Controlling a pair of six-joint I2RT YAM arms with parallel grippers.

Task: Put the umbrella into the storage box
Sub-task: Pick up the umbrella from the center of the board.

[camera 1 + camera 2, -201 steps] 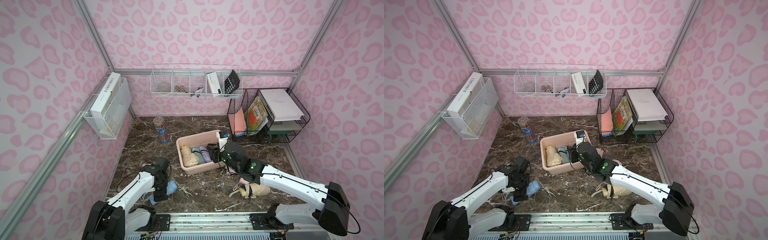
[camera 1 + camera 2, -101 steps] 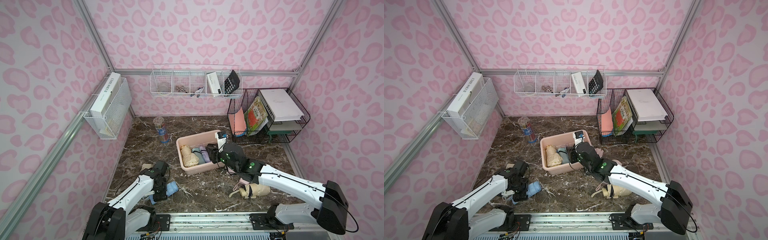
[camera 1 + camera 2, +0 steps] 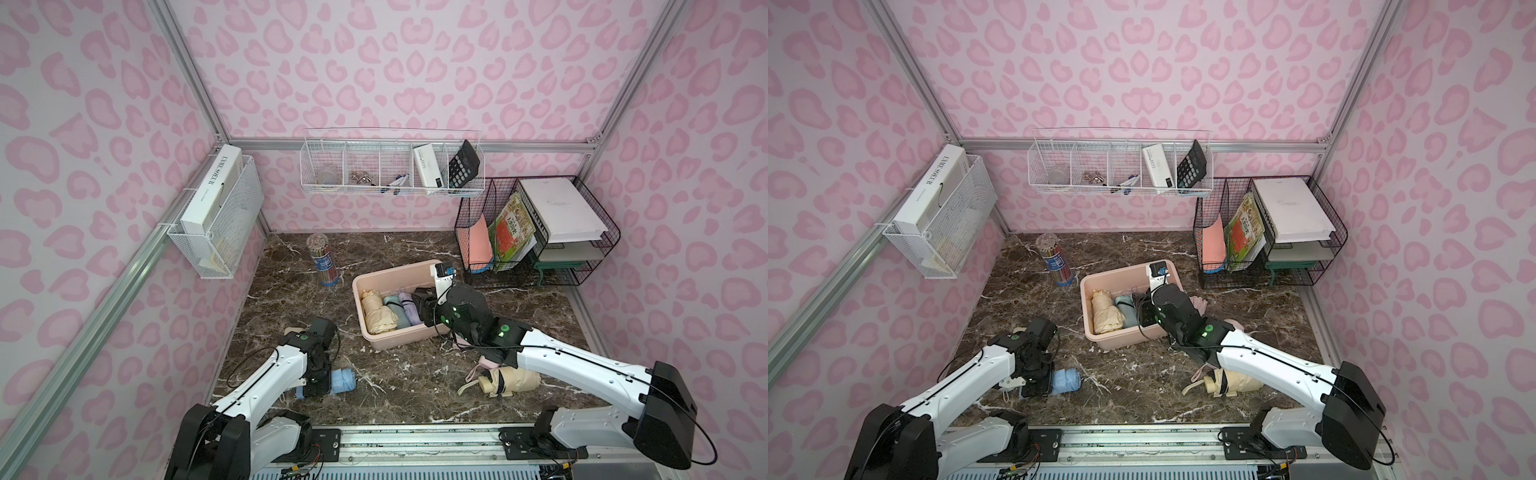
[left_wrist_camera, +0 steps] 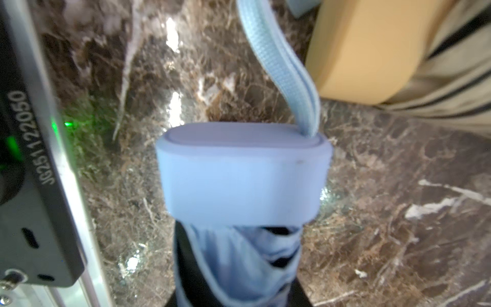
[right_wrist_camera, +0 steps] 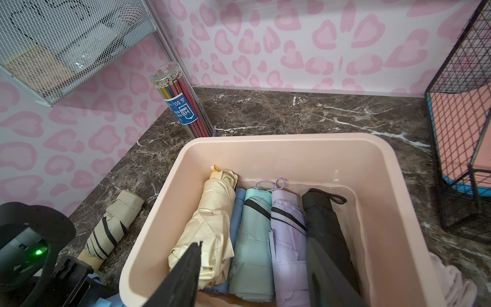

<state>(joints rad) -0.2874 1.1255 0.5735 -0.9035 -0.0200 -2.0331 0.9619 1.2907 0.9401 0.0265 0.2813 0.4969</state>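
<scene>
Noted light blue folded fabric umbrella [image 3: 344,380] lying flat on dark brown marble tabletop [image 3: 395,249], near front edge, well apart from peach-pink rectangular plastic storage box [image 3: 390,272]. Pinched at canopy end by left jaws, black fingers [image 4: 183,265] pressed into fabric on both sides in left wrist view. Oval handle cap and flat strap pointing away from wrist.

Found right jaws hovering over storage box, moderately spread, gripping nothing.

Counted inside box, side by side: cream umbrella, blue umbrella, mint-green umbrella [image 5: 252,255], lilac umbrella [image 5: 288,239], black umbrella [image 5: 324,226].

Outside box, on tabletop: cream dark-striped umbrella [image 5: 114,226] near left arm; beige umbrella [image 3: 515,380] partly hidden by right arm; clear tube of coloured pencils [image 3: 324,262] upright behind box.
</scene>
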